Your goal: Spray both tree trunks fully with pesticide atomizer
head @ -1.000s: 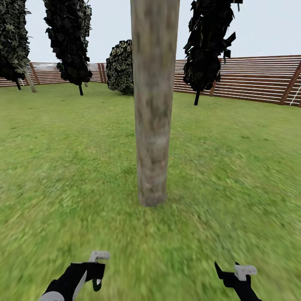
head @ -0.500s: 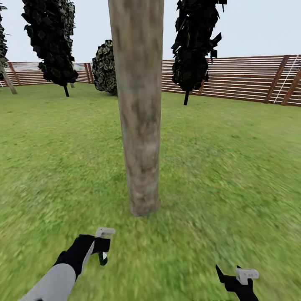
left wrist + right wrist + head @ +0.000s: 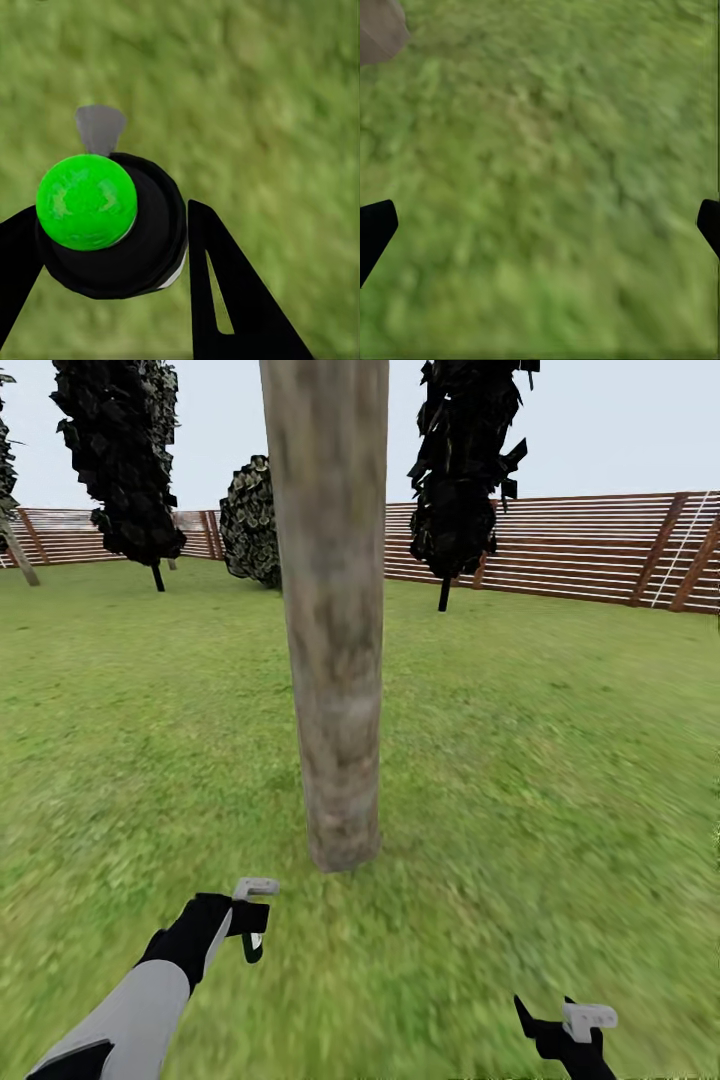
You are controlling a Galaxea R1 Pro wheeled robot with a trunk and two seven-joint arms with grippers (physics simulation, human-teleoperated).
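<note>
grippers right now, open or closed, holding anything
Left gripper: closed on the pesticide atomizer.
Right gripper: open, holding nothing, over the grass.

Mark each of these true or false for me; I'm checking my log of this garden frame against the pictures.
1. The left gripper holds the pesticide atomizer, which has a green cap. True.
2. The right gripper grips a bottle. False: it is open over grass.
3. A thick tree trunk stands ahead of the robot. True.
4. The fence is white metal. False: brown wooden slats.
</note>
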